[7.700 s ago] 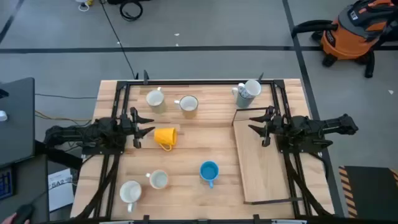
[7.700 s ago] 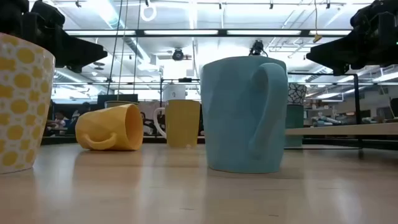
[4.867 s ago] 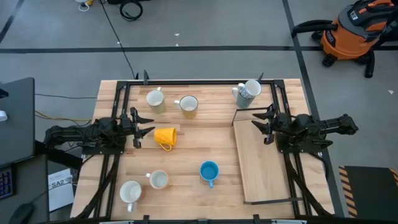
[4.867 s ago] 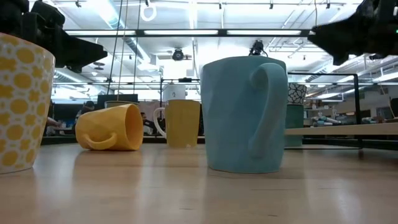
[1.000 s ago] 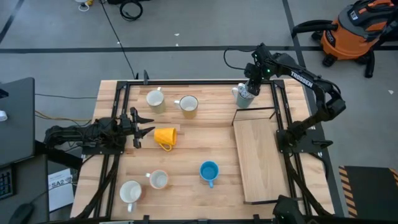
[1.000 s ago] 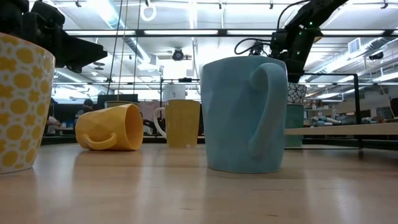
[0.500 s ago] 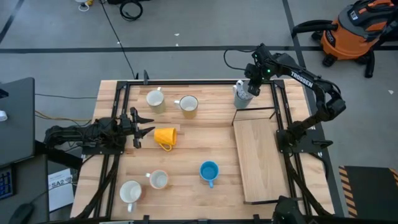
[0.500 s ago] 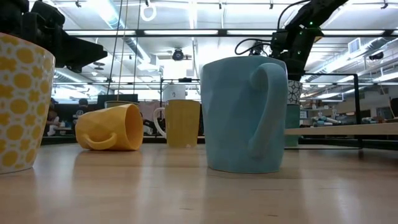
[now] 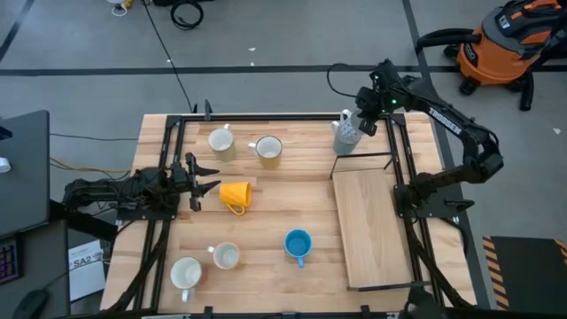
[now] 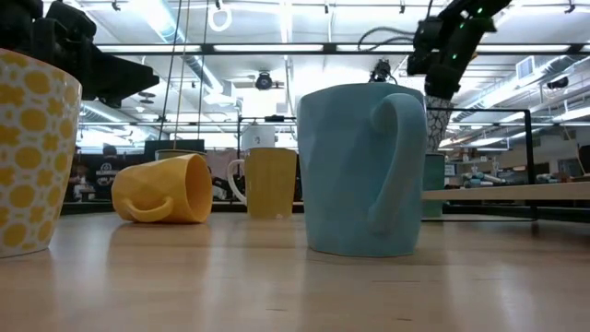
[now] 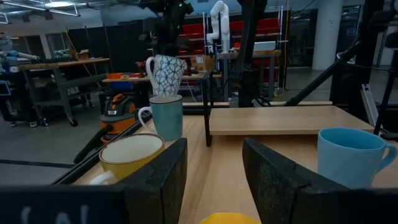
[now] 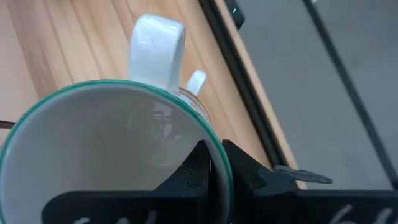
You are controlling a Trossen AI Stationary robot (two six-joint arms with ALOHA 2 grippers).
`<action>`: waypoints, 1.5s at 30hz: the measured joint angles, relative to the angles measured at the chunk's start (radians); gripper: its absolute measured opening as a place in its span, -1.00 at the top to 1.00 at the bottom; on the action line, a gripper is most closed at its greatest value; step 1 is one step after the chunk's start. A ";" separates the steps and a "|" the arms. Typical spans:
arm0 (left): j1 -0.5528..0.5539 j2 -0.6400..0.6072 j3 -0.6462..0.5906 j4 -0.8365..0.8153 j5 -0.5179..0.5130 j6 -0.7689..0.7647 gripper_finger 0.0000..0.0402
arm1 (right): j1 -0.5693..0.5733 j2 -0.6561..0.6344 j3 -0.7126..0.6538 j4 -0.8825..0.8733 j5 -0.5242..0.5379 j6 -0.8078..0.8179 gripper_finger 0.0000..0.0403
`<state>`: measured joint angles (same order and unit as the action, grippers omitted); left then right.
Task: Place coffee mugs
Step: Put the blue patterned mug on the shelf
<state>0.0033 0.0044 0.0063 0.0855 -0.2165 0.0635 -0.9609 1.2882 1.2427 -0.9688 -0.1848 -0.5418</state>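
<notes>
A white coffee mug with dark print (image 11: 165, 73) hangs in the air at the table's far right, my right gripper (image 9: 359, 124) shut on it. It shows in the low view too, as the printed mug (image 10: 440, 120). Just below it a pale teal mug (image 11: 166, 117) stands upright on the table. A yellow mug (image 9: 235, 195) lies on its side near the middle, and a blue mug (image 9: 298, 244) stands upright nearer the front. Several cream mugs stand at far left and near left. My left gripper (image 9: 208, 173) waits open at the left, touching nothing. My right gripper holds the printed mug by its green-edged rim (image 12: 219, 163), about a quarter turn round from the handle (image 12: 155, 50). One finger (image 12: 200, 167) is inside the mug and the other outside. The fingers slant down from above. The mug hangs about upright, lifted clear of the teal mug.
A raised wooden board (image 9: 372, 221) covers the table's right part, its far edge close to the teal mug. A black frame rail (image 9: 283, 116) runs along the far edge. Cream mugs (image 9: 221, 141), (image 9: 268, 148) stand at the far left, and others (image 9: 226, 256), (image 9: 185, 274) at the near left.
My right gripper has gone up and a little toward the table's right edge, taking the printed mug with it. The mug, which sat on the teal mug a second ago, now hangs clear above it. The teal mug has stayed where it was.
</notes>
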 joint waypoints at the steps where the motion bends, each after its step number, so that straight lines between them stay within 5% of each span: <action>1: 0.000 0.000 0.000 0.000 0.000 0.000 0.19 | 0.004 -0.019 0.000 0.000 0.000 0.000 0.86; 11: 0.000 0.000 0.000 0.000 0.000 0.000 0.19 | 0.135 -0.220 0.001 -0.024 -0.050 0.079 0.86; 26: 0.000 0.000 0.000 0.000 0.000 0.000 0.19 | 0.500 -0.411 0.001 -0.404 -0.044 0.379 0.86; 37: 0.000 0.000 0.000 0.000 0.000 -0.001 0.19 | 0.660 -0.406 -0.085 -0.520 0.095 0.432 0.86; 45: 0.000 0.000 0.000 0.000 0.000 -0.001 0.19 | 0.677 -0.405 -0.214 -0.520 0.194 0.512 0.86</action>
<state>0.0032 0.0044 0.0063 0.0853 -0.2168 0.0628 -0.2836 0.8829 1.0292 -1.4883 0.0089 -0.0297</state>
